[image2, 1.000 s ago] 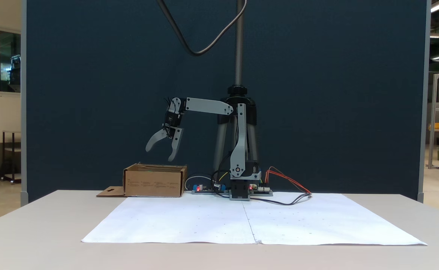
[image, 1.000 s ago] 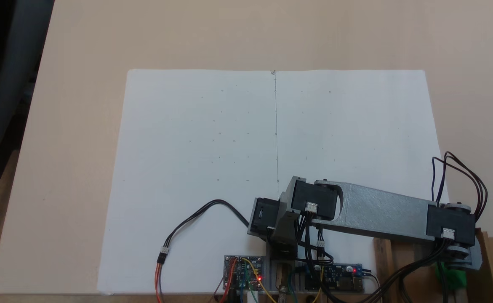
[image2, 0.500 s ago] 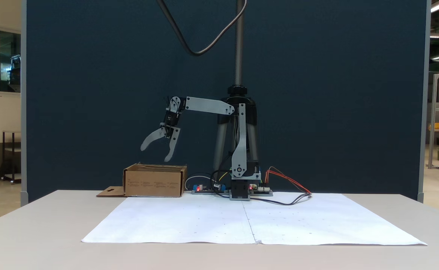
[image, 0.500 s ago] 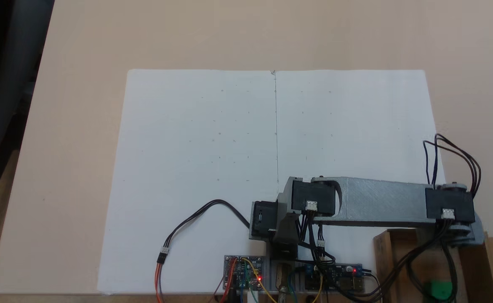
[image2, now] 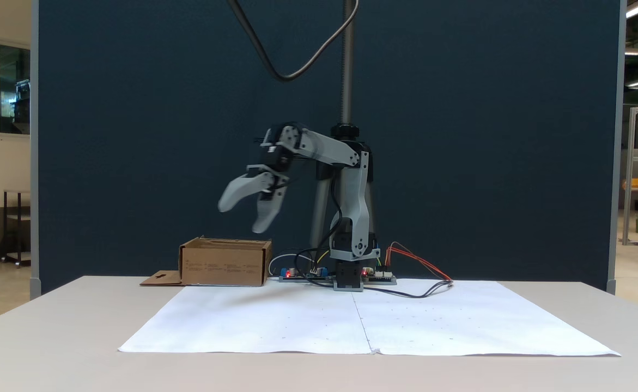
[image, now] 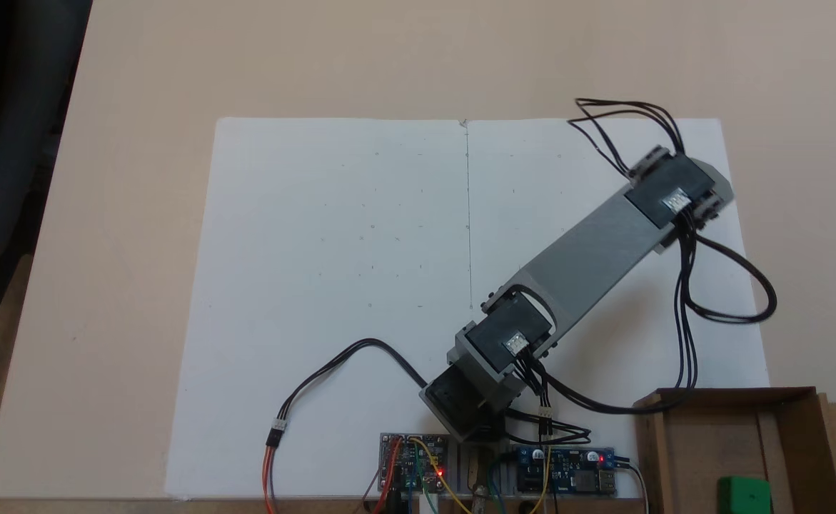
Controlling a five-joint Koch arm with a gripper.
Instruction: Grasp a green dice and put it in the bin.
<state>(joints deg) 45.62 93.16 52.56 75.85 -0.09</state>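
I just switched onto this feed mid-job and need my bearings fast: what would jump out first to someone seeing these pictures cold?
The bright green dice stands out first, lying inside the cardboard bin at the bottom right corner of a fixed view. Next comes the grey arm, stretched diagonally over the white paper, its open gripper hanging empty in the air above and just right of the bin in a fixed view.

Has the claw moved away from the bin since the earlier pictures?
Yes. In a fixed view the open claw now hangs higher and further right above the bin; from above, the arm has swung off the bin over the white paper.
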